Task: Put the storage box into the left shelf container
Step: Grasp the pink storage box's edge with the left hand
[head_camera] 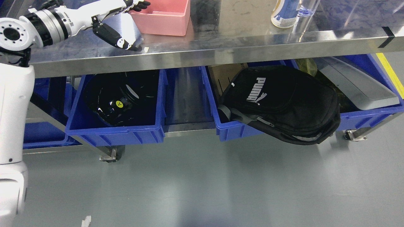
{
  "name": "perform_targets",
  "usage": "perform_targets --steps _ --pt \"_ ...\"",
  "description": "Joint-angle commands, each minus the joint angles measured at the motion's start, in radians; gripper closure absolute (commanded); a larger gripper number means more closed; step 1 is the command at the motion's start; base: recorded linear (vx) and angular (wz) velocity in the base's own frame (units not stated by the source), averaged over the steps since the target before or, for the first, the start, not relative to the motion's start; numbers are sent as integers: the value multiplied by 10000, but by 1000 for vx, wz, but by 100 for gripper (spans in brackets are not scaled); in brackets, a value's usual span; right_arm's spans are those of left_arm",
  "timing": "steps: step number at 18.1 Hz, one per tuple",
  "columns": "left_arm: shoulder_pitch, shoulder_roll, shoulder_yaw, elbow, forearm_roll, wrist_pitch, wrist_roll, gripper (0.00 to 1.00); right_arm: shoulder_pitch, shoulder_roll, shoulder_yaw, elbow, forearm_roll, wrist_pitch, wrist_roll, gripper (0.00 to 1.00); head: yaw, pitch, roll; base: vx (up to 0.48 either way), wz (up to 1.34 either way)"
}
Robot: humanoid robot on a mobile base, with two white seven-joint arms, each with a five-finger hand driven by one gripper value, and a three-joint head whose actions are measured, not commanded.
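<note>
**Q:** Grey floor (202,186) fills the bottom of the view. What sits above it?

**A:** A steel table (221,47) with a lower shelf under it. On that shelf stand several blue bins. The left blue bin (116,129) holds a black glossy helmet (121,97) with a small yellow sticker. The right blue bin (233,130) has a black bag (284,104) spilling over its front edge, white lettering on its side, with a piece of cardboard (224,75) behind it. Further right, another blue bin (369,115) carries a grey flat object (356,85).

**Q:** Where is the storage box?

**A:** The pink box (164,19) is on the tabletop, toward the left, set back from the front edge, upright and open at the top.

**Q:** And the hand?

**A:** The left hand (121,22) reaches in from the top left corner. Its fingers (140,4) lie over the box's left rim, and the thumb (116,37) hangs spread wide below, its tip near the table's front edge. I cannot tell whether the fingers press the box wall; the hand looks spread rather than clenched. The white arm (14,104) runs down the left edge of the view.

**Q:** Anything else on the tabletop?

**A:** A white and blue bottle (285,14) stands toward the right at the back, just beside a clear container (304,12). A black tape strip (386,37) crosses the front edge near the right corner.
</note>
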Motion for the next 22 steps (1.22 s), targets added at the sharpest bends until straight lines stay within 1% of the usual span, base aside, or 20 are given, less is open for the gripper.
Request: perform_targets --steps 1,6,8,12,15,16,19,22 --pt "-1393 -1093 -554 1317 -207 -7 0 1 -31 -174 0 -175 -215 9 -61 0 0 0 0 0 0" --pt "-1502 -1200 -646 1378 -192 8 -15 1 -46 -174 0 -175 -215 9 -46 0 0 0 0 0 0" --pt "-1426 -1673 -921 1942 -238 8 0 1 -31 -174 0 -175 -215 9 -61 0 0 0 0 0 0" --pt "-1348 -2288 -1076 2819 -636 -99 46 2 -31 -174 0 -175 -215 -6 -45 0 0 0 0 0 0" --pt "-1348 -2626 -1076 3371 -1570 -99 77 2 -46 -174 -15 -175 -215 9 -45 0 0 0 0 0 0" --pt "-1348 -2673 -1076 3570 -1861 -99 77 5 -46 -174 0 -175 -215 9 -61 0 0 0 0 0 0" --pt "-1364 -2735 -1015 3955 -1925 -99 92 14 -46 -174 0 -175 -215 9 -45 0 0 0 0 0 0" --pt "-1379 -2765 -755 4047 -1880 -99 61 28 -31 -174 0 -175 -215 9 -45 0 0 0 0 0 0"
